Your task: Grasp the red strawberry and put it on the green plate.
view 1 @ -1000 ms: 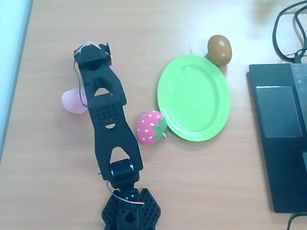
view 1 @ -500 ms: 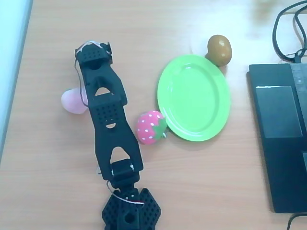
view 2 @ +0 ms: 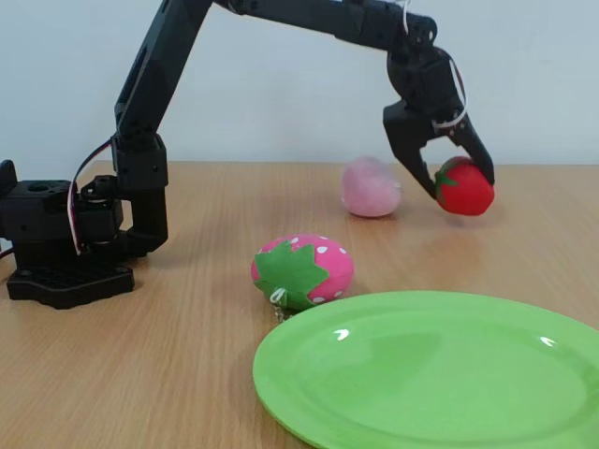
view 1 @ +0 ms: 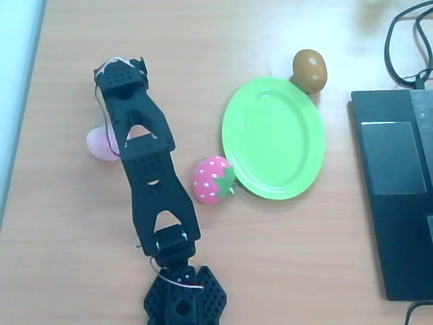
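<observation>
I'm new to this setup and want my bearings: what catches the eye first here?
In the fixed view, the black arm's gripper is closed around the small deep-red plush strawberry, lifted just off the wooden table. Up front lies the large lime-green oval plastic plate, bare, with a pink white-dotted plush strawberry just beside its rim.

Overhead view: arm [view 1: 145,169] hides just right edge of pale pink lump [view 1: 100,143], w/ most of it showing. Laptop [view 1: 396,196] cut off by right edge. Fixed view: green plate [view 2: 440,374] cut by bottom & right edges; arm base [view 2: 56,243] clipped at left edge.
</observation>
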`<state>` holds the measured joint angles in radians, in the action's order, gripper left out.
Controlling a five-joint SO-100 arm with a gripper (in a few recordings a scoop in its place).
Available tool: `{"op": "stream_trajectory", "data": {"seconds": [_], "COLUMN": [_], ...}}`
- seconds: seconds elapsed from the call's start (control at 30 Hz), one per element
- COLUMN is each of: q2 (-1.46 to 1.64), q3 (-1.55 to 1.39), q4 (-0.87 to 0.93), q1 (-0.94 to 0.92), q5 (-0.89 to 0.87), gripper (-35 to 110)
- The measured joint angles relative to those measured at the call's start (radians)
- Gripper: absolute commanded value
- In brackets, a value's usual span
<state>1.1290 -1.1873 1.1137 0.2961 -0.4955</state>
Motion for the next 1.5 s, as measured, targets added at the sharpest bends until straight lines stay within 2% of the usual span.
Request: {"op": "stream_trajectory", "data": {"seconds": [0.23, 0.57, 0.87, 1.13, 1.5], "q2": [0.117, 0.284, 0.446, 0.518, 0.494], "q3": [0.0, -0.067, -0.222, -0.311, -0.313], "q4": [0.089, 0.262, 0.39, 0.42, 0.428], "q1": [-0.018, -0.202, -0.417, -0.581, -0.719], "q5": [-0.018, -0.006, 0.21, 0.448, 0.663], "gripper": [24, 26, 26, 25, 26]}}
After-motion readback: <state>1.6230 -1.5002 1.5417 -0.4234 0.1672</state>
